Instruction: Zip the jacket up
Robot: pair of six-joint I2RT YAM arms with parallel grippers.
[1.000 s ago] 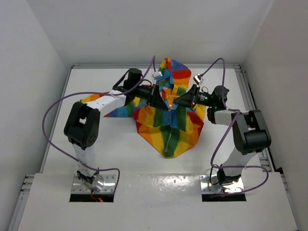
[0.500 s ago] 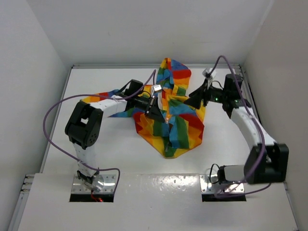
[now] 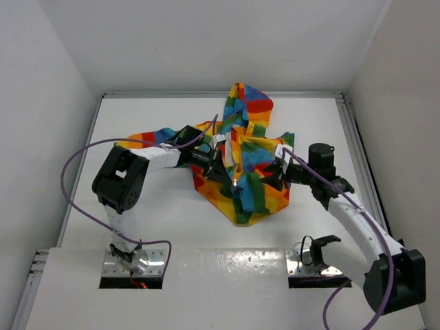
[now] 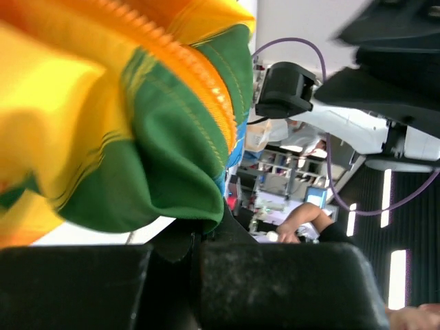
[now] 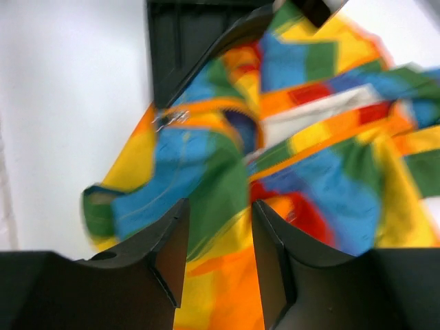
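Jacket (image 3: 254, 155) crumpled in a heap at the middle of the white table (image 3: 158, 220). Right gripper (image 5: 218, 210) over its right part, jaws parted, holding nothing; left gripper (image 3: 230, 174) clamped on green fabric beside the orange zipper (image 4: 196, 75).

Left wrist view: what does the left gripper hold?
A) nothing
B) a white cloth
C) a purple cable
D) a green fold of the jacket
D: the left gripper is shut, and a green fold of the jacket, below its orange zipper, runs down between the fingers.
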